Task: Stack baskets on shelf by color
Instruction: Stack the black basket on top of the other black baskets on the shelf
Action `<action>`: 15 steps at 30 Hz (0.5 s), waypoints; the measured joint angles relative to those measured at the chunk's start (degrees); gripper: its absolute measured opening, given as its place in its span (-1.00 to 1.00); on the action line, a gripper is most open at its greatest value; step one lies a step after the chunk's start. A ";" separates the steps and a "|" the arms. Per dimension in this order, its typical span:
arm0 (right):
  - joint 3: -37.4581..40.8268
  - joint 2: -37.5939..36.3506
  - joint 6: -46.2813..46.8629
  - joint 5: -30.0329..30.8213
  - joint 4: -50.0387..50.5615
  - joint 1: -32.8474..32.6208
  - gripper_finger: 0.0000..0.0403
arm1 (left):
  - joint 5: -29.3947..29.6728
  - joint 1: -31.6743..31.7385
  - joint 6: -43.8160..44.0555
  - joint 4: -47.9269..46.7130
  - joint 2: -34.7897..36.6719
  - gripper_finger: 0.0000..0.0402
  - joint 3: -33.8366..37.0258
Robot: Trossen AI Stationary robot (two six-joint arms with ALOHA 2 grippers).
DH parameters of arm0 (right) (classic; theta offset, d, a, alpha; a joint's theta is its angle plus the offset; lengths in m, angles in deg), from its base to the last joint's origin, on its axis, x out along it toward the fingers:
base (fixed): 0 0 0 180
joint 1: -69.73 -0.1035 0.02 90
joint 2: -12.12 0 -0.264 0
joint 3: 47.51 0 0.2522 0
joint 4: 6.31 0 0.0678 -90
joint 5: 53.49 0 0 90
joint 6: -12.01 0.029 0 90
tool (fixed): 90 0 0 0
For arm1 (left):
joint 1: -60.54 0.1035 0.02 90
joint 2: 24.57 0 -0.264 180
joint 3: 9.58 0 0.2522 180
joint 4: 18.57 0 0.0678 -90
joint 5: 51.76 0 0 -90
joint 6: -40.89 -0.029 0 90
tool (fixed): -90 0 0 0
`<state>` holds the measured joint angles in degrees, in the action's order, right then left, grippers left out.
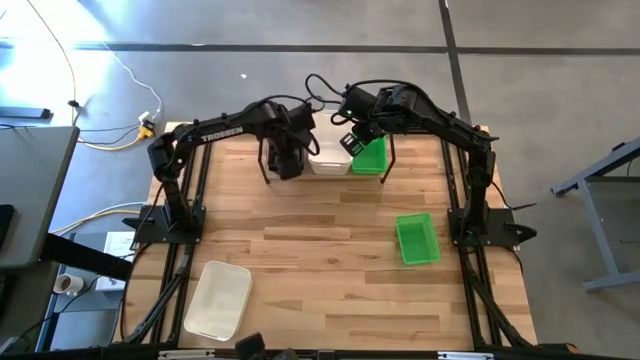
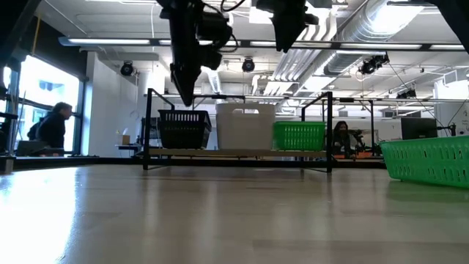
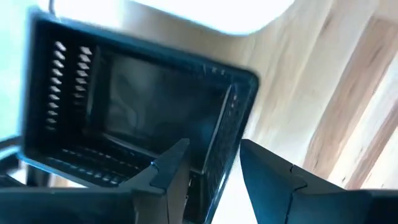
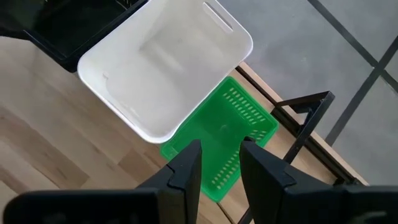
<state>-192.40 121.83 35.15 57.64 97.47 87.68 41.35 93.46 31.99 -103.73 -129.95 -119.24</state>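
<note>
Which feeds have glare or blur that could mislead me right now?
Left wrist view: the black basket is smeared soft, and the white basket is blown out. Low view: bright windows and ceiling lights backlight the shelf, leaving both arms as silhouettes. High view: sun patch on the floor, table evenly lit. Right wrist view: sharp, no glare.

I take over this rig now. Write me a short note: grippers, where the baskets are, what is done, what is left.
Left gripper: open, above the black basket on the shelf.
Right gripper: open, empty, above the shelf's green basket.
Done: black, white basket and green stand side by side on the shelf.
Left: a loose green basket and a loose white one lie on the table.
</note>
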 joint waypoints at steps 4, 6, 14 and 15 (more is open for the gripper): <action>0.00 0.00 0.00 -0.03 0.00 0.00 -0.52 | -0.36 -0.36 0.79 -0.01 -0.70 -0.35 1.38; 0.00 0.00 0.00 -0.03 0.00 0.00 -0.52 | 0.46 -0.43 1.04 0.19 -0.70 -0.35 1.38; 0.00 0.00 -0.02 0.01 0.00 0.00 -0.52 | 3.97 -0.32 1.31 1.40 -0.83 -0.35 1.38; 0.00 0.00 -0.02 0.01 0.00 0.00 -0.52 | 3.72 -0.41 1.28 1.44 -1.13 -0.35 1.38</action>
<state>-192.40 121.83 35.12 57.65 97.47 87.68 45.07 93.04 33.27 -102.29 -131.09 -117.86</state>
